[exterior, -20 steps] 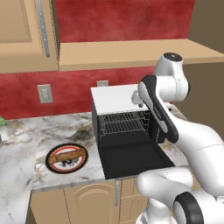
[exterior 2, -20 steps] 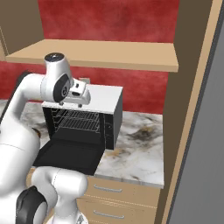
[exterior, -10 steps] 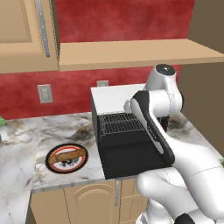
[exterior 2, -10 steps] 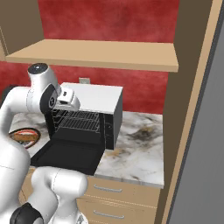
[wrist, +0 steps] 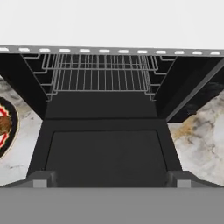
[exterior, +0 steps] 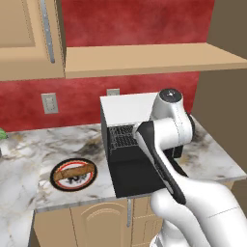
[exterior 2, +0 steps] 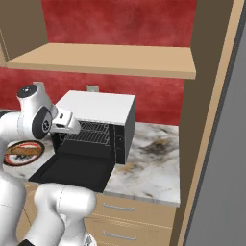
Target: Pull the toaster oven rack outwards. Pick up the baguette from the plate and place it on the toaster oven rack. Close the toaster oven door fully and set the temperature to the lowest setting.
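The toaster oven (exterior: 126, 103) (exterior 2: 98, 105) stands on the counter, black with a white top. Its toaster oven door (exterior: 137, 177) (exterior 2: 72, 170) (wrist: 105, 153) lies open and flat. The wire toaster oven rack (exterior: 121, 137) (exterior 2: 92, 133) (wrist: 99, 75) sits in the cavity. The baguette (exterior: 72, 171) (exterior 2: 21, 150) lies on the plate (exterior: 89, 179) (exterior 2: 10, 160) (wrist: 9, 131), left of the oven. My gripper (exterior 2: 72, 126) (wrist: 110, 183) hovers open and empty above the door, facing the rack.
A wooden shelf (exterior: 144, 58) (exterior 2: 105, 60) hangs above the oven. A tall cabinet side (exterior 2: 211, 120) closes in the right. Bare marble counter (exterior 2: 153, 158) lies right of the oven. A wall outlet (exterior: 49, 102) sits at the back left.
The arm has moved down, carrying the hand from above the oven's top front edge to a spot facing the cavity. The jaws stay open; oven, rack and plate are unmoved.
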Controlling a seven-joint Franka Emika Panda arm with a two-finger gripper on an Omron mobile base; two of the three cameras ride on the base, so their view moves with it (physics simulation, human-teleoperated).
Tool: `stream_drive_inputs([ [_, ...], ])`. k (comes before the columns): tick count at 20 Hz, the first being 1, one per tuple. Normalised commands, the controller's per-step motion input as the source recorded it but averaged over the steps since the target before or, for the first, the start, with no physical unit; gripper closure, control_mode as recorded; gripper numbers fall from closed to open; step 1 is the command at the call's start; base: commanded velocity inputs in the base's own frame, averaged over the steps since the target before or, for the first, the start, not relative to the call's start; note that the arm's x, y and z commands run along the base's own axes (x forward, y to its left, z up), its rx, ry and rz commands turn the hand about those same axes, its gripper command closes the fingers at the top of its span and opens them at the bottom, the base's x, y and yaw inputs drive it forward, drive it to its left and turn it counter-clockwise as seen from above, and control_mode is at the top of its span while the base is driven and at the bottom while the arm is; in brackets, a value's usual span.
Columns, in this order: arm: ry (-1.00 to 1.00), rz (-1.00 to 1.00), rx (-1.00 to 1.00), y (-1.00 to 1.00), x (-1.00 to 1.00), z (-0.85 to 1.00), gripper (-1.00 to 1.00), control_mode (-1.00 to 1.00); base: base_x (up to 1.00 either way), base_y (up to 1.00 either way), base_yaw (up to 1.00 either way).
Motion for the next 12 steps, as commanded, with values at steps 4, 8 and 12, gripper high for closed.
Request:
stream_drive_inputs([
  [4,-0.03,-0.02,-0.05,0.0,0.0,-0.3,-1.0,-1.0,0.0,0.0,0.0],
  [8,-0.04,0.0,-0.06,0.02,0.02,-0.4,-1.0,-1.0,0.0,0.0,0.0],
  [12,-0.06,0.0,-0.02,0.0,0.15,-0.35,-1.0,-1.0,0.0,0.0,0.0],
])
